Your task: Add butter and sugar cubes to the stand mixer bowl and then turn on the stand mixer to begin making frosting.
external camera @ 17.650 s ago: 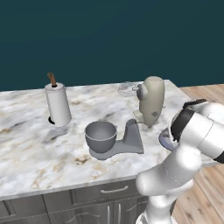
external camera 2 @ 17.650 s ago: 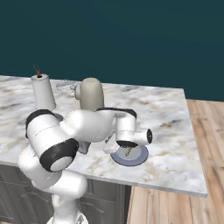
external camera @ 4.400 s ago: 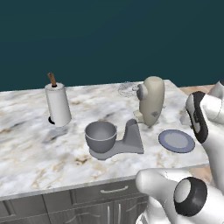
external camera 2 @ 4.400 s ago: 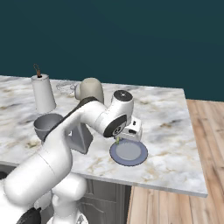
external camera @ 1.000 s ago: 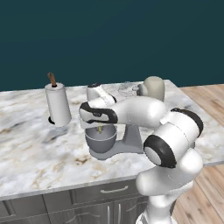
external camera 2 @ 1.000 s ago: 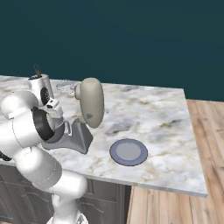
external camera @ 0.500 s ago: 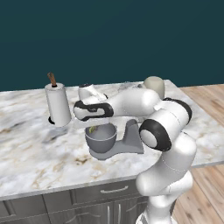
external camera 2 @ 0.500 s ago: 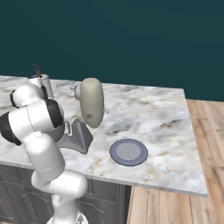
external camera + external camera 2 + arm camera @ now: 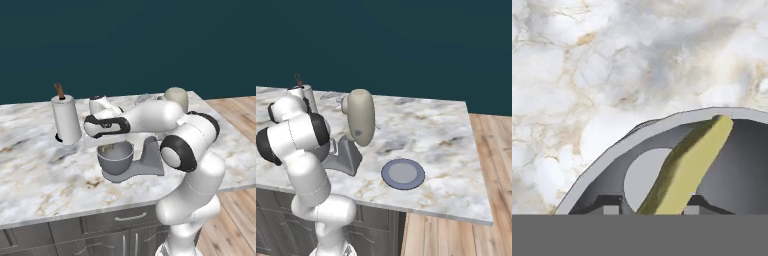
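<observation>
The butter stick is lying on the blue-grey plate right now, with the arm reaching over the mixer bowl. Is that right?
Not quite. The butter is inside the stand mixer bowl, leaning against its wall, as the hand view shows. The blue-grey plate carries no butter in the right base view. The arm does reach over the bowl.

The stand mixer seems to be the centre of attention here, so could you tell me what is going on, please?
The white arm reaches over the stand mixer bowl, which sits on the base of the stand mixer on the marble counter. Its end effector hangs just above the bowl, with the butter standing between its fingertips and leaning against the bowl's rim. Whether the stick is gripped or released is unclear. The blue-grey plate lies bare to the mixer's right, and a paper-towel roll stands behind the bowl.
</observation>
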